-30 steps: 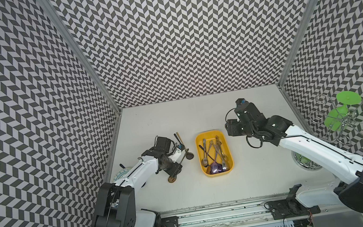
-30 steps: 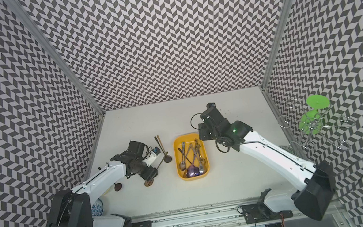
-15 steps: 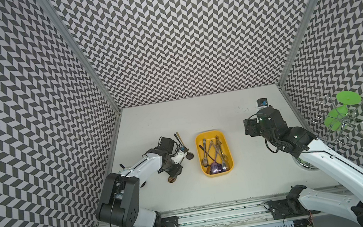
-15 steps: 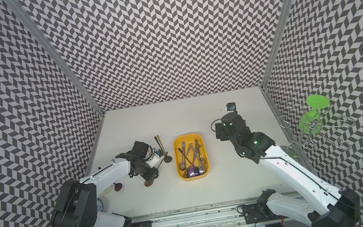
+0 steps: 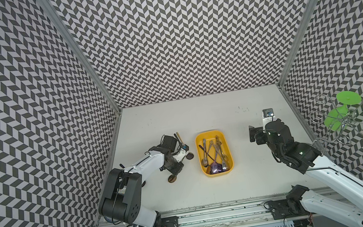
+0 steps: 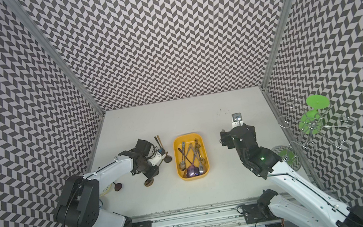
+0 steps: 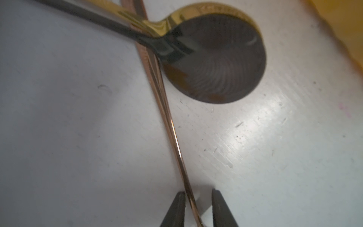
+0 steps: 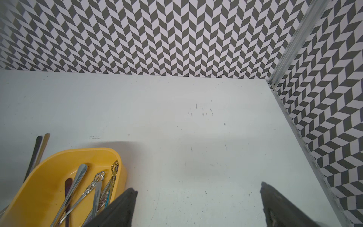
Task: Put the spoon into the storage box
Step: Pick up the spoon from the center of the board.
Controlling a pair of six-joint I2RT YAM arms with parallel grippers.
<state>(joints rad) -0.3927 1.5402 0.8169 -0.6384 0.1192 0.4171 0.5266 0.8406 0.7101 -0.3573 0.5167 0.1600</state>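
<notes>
A copper spoon (image 7: 174,133) lies on the white table left of the yellow storage box (image 5: 202,165), its bowl (image 6: 149,183) nearest the front. My left gripper (image 7: 198,193) is low over it. The jaws stand narrowly apart with the thin handle between them; one finger touches it and the other is a little off. A black spoon (image 7: 216,64) and a gold spoon (image 7: 196,11) cross the handle further along. The storage box (image 8: 45,186) holds several silver spoons. My right gripper (image 8: 198,190) hangs wide open and empty, right of the box (image 6: 179,168).
A wire rack with green discs (image 5: 347,122) stands at the right wall, with a silver-rimmed dish (image 6: 283,152) below it. Another dark spoon (image 6: 118,186) and a plate (image 6: 107,188) lie by the left arm's base. Patterned walls close three sides.
My right arm has drawn back from over the box to the right, and its jaws have spread wide. My left jaws have narrowed around the copper spoon's handle.
</notes>
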